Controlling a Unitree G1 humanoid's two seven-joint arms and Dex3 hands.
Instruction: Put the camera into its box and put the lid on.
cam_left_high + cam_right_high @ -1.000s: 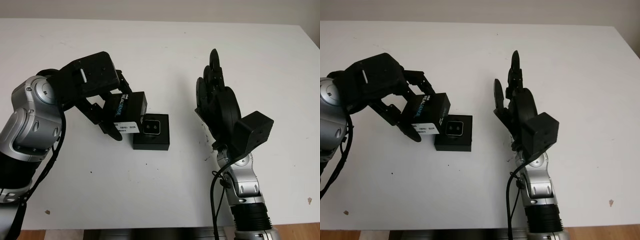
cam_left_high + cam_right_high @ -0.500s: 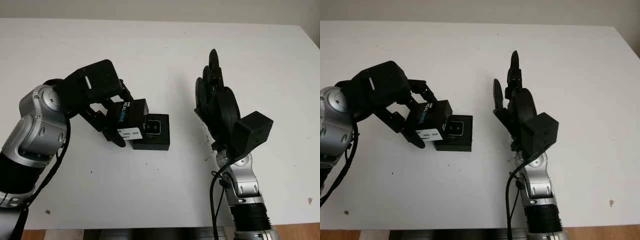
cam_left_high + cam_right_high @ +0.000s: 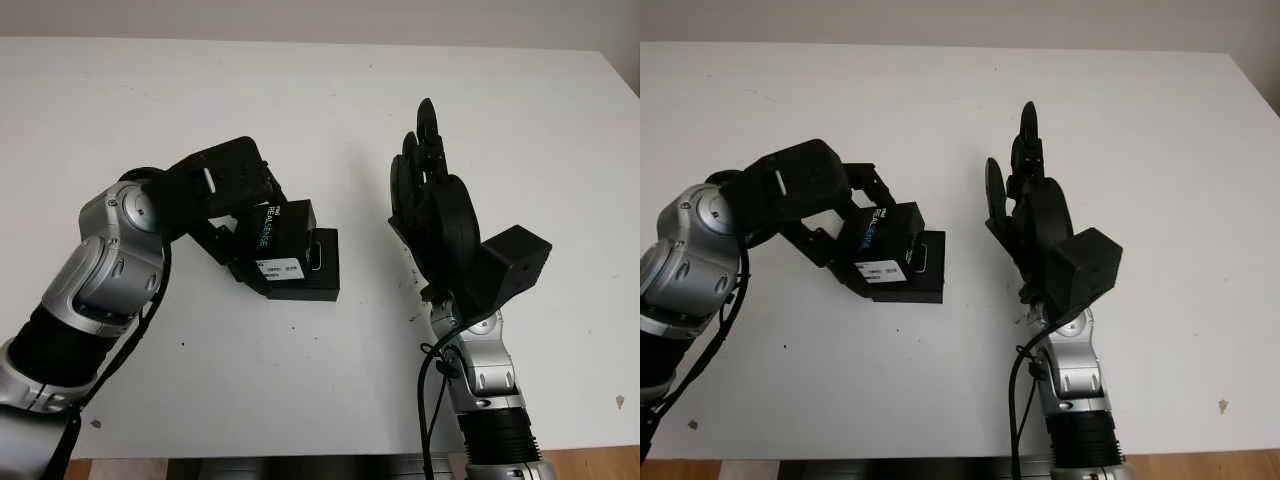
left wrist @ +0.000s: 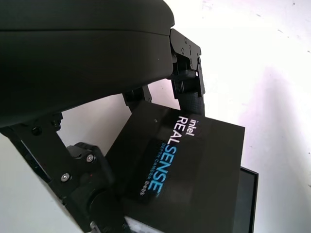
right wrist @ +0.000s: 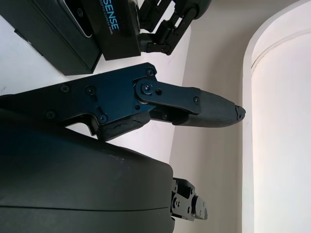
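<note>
Left hand [image 3: 235, 205] grips the lid [image 3: 273, 236], fingers [image 4: 187, 80] pinching it from both sides; the "RealSense" print on its top faces up. I see the lid tilted, sitting over the left part of the box [image 3: 312, 272], which lies on the white bench [image 3: 300, 110] at centre. Whether the lid touches the box I cannot tell. A strip of the box's interior shows at the lid's right edge, with a pale rounded outline there, likely the camera [image 3: 314, 255]; not certain.

Right hand [image 3: 432, 205] is open, raised edge-on above the bench, well right of the box, fingers [image 5: 194, 104] straight and holding nothing.
</note>
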